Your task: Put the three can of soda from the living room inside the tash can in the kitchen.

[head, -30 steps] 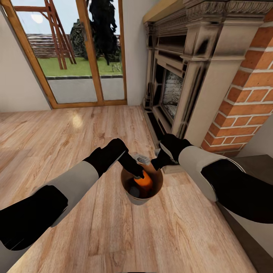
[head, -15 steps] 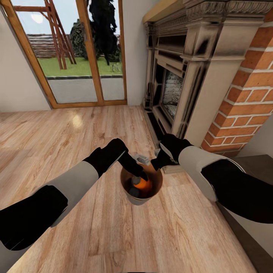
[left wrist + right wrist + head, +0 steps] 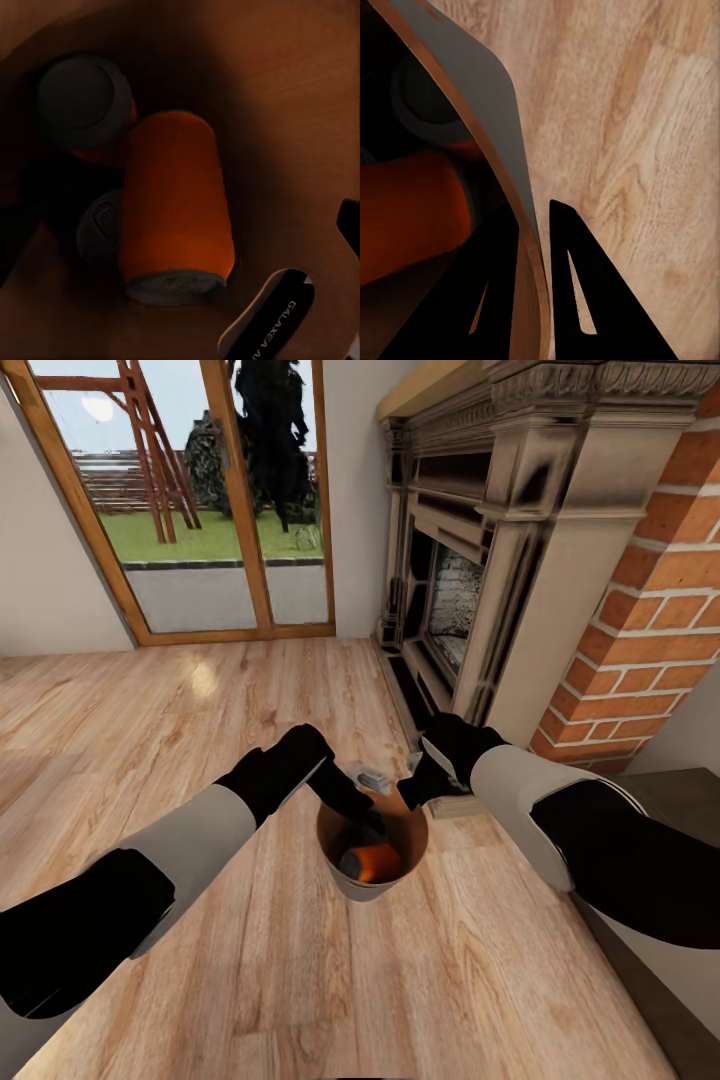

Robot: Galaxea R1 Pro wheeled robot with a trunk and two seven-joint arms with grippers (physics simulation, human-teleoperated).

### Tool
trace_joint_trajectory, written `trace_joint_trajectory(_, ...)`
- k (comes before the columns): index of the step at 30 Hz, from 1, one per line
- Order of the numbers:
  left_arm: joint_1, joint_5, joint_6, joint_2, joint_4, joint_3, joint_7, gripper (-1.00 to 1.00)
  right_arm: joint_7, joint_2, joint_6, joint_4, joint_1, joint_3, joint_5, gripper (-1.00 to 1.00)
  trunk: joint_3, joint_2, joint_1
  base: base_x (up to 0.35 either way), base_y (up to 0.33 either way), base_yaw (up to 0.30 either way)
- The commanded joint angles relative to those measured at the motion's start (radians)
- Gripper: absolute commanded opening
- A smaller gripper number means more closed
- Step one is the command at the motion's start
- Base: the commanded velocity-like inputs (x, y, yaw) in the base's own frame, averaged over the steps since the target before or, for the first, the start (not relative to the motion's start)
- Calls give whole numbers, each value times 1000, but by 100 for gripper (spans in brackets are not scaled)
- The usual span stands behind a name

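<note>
The tash can (image 3: pixel 365 888) hangs just above the wood floor between my arms. My right gripper (image 3: pixel 412 792) is shut on its rim, with the fingers (image 3: pixel 577 285) on either side of the grey wall (image 3: pixel 472 82). An orange can of soda (image 3: pixel 375 860) lies on its side inside the bin. In the left wrist view that orange can (image 3: pixel 176 202) rests beside a second can (image 3: pixel 82 97) with a grey top and a dark can's top (image 3: pixel 97 232). My left gripper (image 3: pixel 352 805) hovers open over the bin's mouth, its fingers (image 3: pixel 270 315) apart and off the cans.
A stone fireplace (image 3: pixel 470 580) and a brick wall (image 3: pixel 650 640) stand close at the right. Wood-framed glass doors (image 3: pixel 200 500) are at the back. Light plank floor (image 3: pixel 150 710) stretches to the left and in front.
The orange can has left my left gripper and dropped deeper into the bin. The left gripper has opened and risen slightly. The right arm and the bin have not moved.
</note>
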State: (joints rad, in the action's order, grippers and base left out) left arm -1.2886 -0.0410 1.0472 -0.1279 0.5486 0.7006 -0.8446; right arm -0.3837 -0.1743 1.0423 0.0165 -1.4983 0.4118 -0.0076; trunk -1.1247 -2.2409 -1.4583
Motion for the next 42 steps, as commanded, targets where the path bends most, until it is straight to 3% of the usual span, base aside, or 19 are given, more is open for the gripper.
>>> trace_joint_trajectory(1,0,0,0,0,0,-1,-1,100,-7,0,5,0,0,-28,-34,-100,0,0,0,0,0,0)
trace_joint_trajectory(3,1,-1,0,7,1,-5,-5,100,-7,0,5,0,0,-28,-34,-100,0,0,0,0,0,0)
trace_joint_trajectory(7,1,-6,0,69,27,-9,-16,100,-7,0,5,-1,0,-28,-34,-100,0,0,0,0,0,0)
trace_joint_trajectory(11,2,-11,0,180,134,-10,-73,100,-7,0,5,-1,0,-28,-33,-100,0,0,0,0,0,0)
trace_joint_trajectory(13,2,-13,0,251,197,-16,-122,100,-7,0,5,-2,0,-29,-33,-100,0,0,0,0,0,0)
trace_joint_trajectory(14,6,-15,0,326,259,-38,-177,100,-7,0,5,-4,0,-29,-33,-100,0,0,0,0,0,0)
trace_joint_trajectory(16,14,-16,0,374,294,-72,-206,100,-7,0,5,-7,1,-29,-32,-100,0,0,0,0,0,0)
trace_joint_trajectory(19,38,-17,-15,424,327,-157,-233,100,-7,0,5,-11,1,-30,-32,-100,0,0,0,0,0,0)
trace_joint_trajectory(20,61,-16,-42,443,339,-229,-243,100,-7,0,5,-14,1,-31,-32,-100,0,0,0,0,0,0)
trace_joint_trajectory(21,75,-16,-56,451,343,-268,-246,100,-7,0,5,-15,1,-32,-33,-100,0,0,0,0,0,0)
trace_joint_trajectory(22,140,-9,-118,481,353,-432,-240,100,-7,0,5,-18,1,-49,-32,-100,0,0,0,0,0,0)
trace_joint_trajectory(23,172,-5,-152,491,356,-499,-220,100,-7,0,5,-20,2,-60,-32,-100,0,0,0,0,0,0)
trace_joint_trajectory(25,205,-3,-189,498,358,-554,-176,100,-7,0,5,-22,5,-68,-32,-100,0,0,0,0,0,0)
trace_joint_trajectory(27,269,-2,-259,504,358,-621,-34,100,-7,8,5,-23,13,-77,-32,-100,0,0,0,0,0,0)
trace_joint_trajectory(30,347,-6,-369,503,353,-653,133,100,-7,25,5,-24,33,-82,-32,-100,0,0,0,0,0,0)
trace_joint_trajectory(31,363,-7,-391,502,353,-657,157,100,-7,29,5,-24,37,-83,-32,-100,0,0,0,0,0,0)
trace_joint_trajectory(32,412,-10,-441,501,351,-664,211,100,-7,48,5,-24,47,-84,-32,-100,0,0,0,0,0,0)
trace_joint_trajectory(37,518,-26,-566,496,344,-671,271,100,-7,113,5,-24,85,-85,-32,-100,0,0,0,0,0,0)
trace_joint_trajectory(42,550,-30,-694,479,285,-671,368,100,-7,162,5,-24,108,-85,-32,-100,-9,-21,-11,0,0,0)
